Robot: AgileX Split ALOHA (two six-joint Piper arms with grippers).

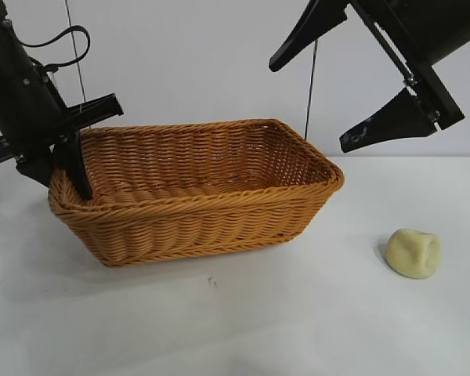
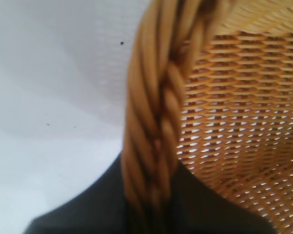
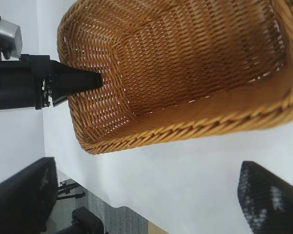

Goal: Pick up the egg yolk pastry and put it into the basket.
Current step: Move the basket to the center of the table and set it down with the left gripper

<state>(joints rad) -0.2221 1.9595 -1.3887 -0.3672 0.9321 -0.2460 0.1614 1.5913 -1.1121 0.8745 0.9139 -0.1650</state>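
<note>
White table [image 1: 298,329] lies bare around basket [image 1: 196,192], pastry [image 1: 413,253] apart

The exterior view looks level across the white table [image 1: 243,321], facing both arms, with the basket [image 1: 196,196] at middle distance near the table's left side. The left wrist camera sits very close over the basket's braided rim [image 2: 156,122], looking steeply down, table on one side and woven inside wall on the other. The right wrist camera looks slantwise down from farther off, taking in most of the basket [image 3: 185,73]. All three views share the basket and the table around it.
</note>
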